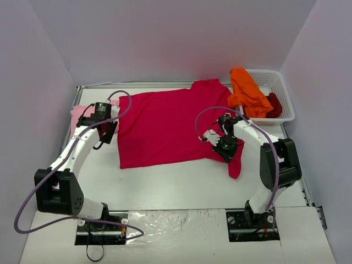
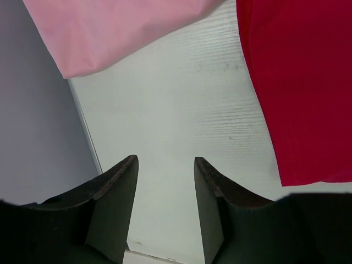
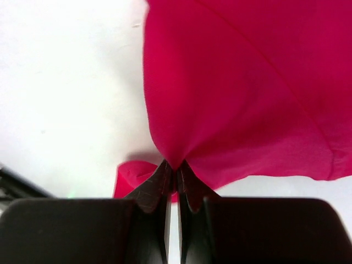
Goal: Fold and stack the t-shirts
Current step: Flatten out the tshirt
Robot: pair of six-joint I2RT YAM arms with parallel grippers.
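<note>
My right fingers pinch the edge of the crimson t-shirt so I can fold it, while my left fingers hang apart, empty.

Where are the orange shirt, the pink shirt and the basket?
orange shirt (image 1: 248,93): top view, middle of its crumpled heap.
pink shirt (image 2: 110,33): left wrist view, flat middle part.
basket (image 1: 264,72): top view, bare far rim.

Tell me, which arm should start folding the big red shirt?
Probably the right. The right pincer is shut on the edge of the big red shirt, while the left pincer hangs open over bare table, holding nothing.
</note>
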